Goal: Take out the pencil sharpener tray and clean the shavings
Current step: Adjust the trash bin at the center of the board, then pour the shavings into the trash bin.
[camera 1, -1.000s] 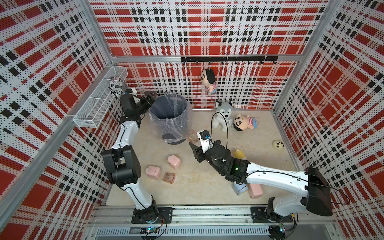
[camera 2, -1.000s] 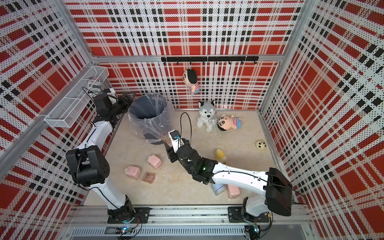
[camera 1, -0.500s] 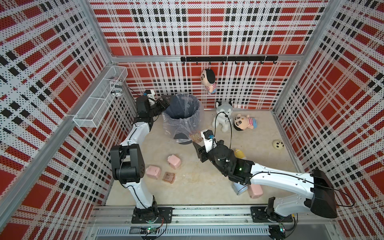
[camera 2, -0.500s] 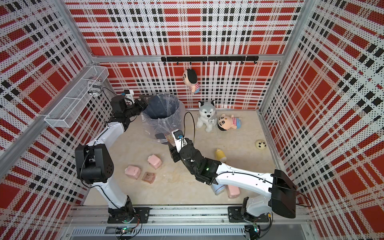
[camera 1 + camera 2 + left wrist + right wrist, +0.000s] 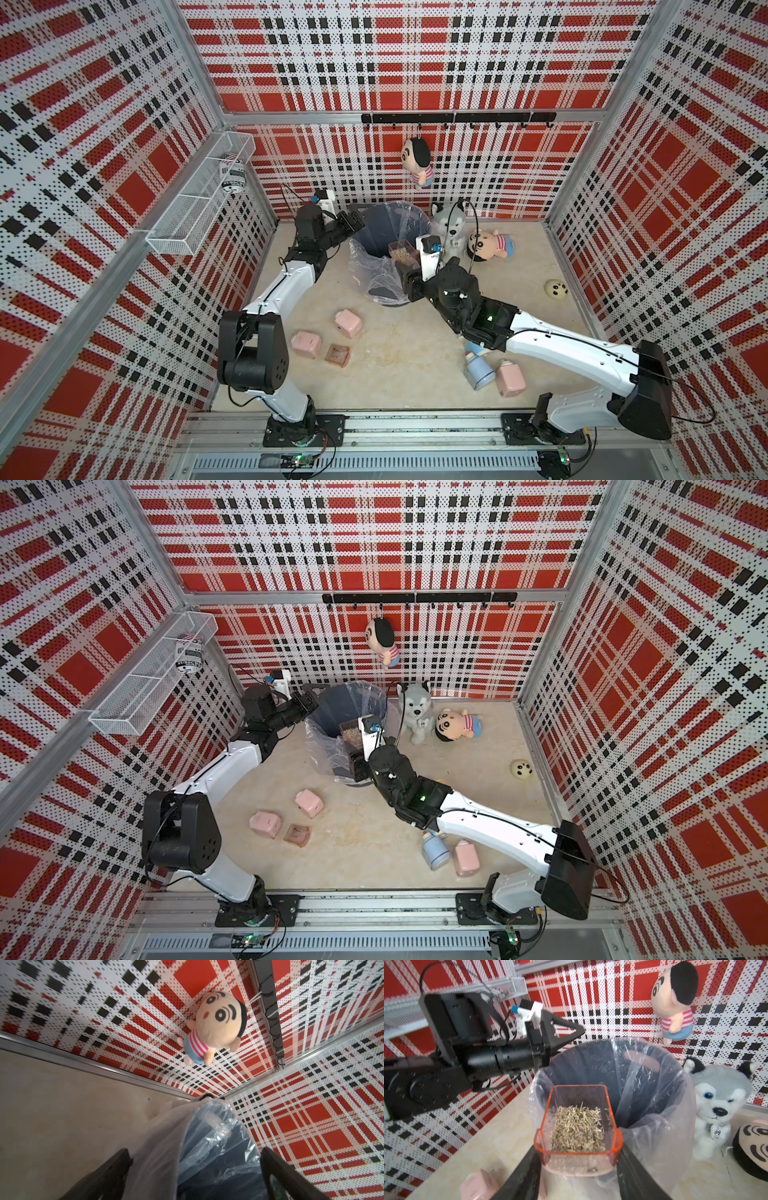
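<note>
Both top views: the right tool (image 5: 406,270) (image 5: 354,752) is clamped on the sharpener tray (image 5: 402,250) (image 5: 350,730) and holds it up at the near rim of the bin (image 5: 376,232) (image 5: 328,712), which stands toward the back of the counter (image 5: 407,345). The left tool (image 5: 353,221) (image 5: 309,702) sits at the bin's left rim. From up here I honestly can't judge how wide it is. A pink sharpener body (image 5: 348,324) lies on the counter in front of the bin, well apart from the tray.

Left wrist view: this one settles the left tool (image 5: 195,1152). Its fingers (image 5: 112,1172) are spread wide, with the bin's plastic liner (image 5: 207,1132) between them, and they're not gripping anything. Can't tell if they touch the liner. The tray doesn't make it into this shot, but the hanging doll (image 5: 218,1026) on the back wall does.

Right wrist view: the one that shows best what's in the tray (image 5: 579,1095), namely a heap of shavings (image 5: 578,1128). The tray is open side up, pinched at its near end between the right tool's (image 5: 578,1164) fingers (image 5: 527,1176), with its far end over the bin's mouth (image 5: 591,1059). You also get the left tool (image 5: 566,1030) side-on at the rim, and a husky plush (image 5: 720,1101) just beside the bin.
</note>
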